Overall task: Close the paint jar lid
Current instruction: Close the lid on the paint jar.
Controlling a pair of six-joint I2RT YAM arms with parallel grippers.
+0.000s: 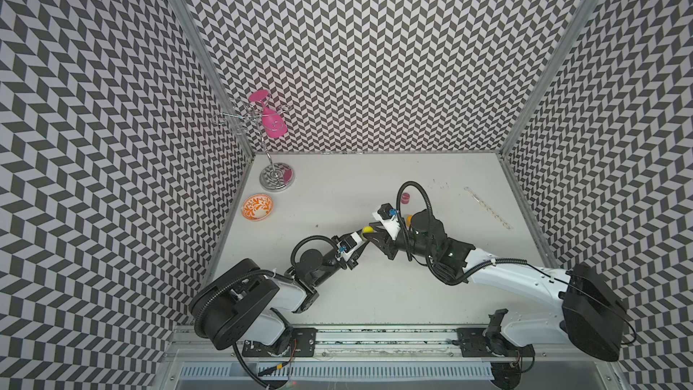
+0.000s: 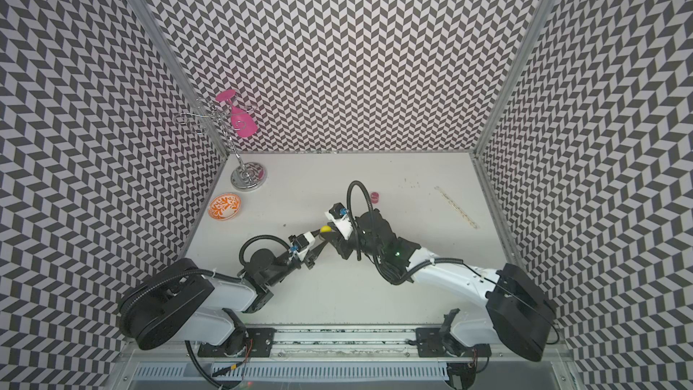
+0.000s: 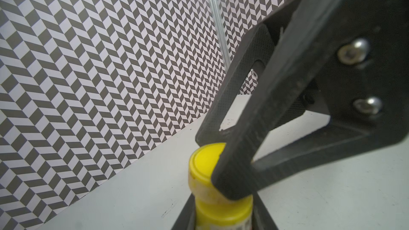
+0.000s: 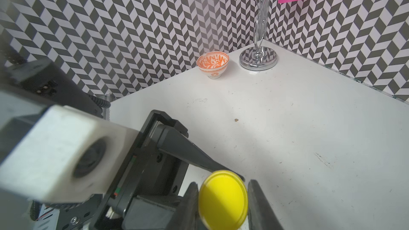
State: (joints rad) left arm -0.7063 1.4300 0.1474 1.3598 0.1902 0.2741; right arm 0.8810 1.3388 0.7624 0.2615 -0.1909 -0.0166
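Observation:
The yellow paint jar point(image 3: 223, 211) hangs above the middle of the table, and my left gripper point(image 3: 223, 223) is shut on its body, one jaw on each side. The yellow lid point(image 4: 222, 200) sits on the jar's mouth, with my right gripper point(image 4: 223, 206) shut on its rim. In the left wrist view a right finger point(image 3: 234, 173) covers part of the lid point(image 3: 204, 162). In both top views the two grippers meet tip to tip around the yellow jar point(image 1: 368, 229) point(image 2: 326, 229): left gripper point(image 1: 363, 241), right gripper point(image 1: 376, 238). The arms hide most of the jar there.
An orange patterned bowl point(image 1: 257, 208) and a chrome stand point(image 1: 276, 178) carrying a pink glass point(image 1: 273, 125) stand at the back left. A small pink jar point(image 1: 405, 198) sits behind the right arm. A clear strip point(image 1: 487, 208) lies at the right. Patterned walls enclose three sides.

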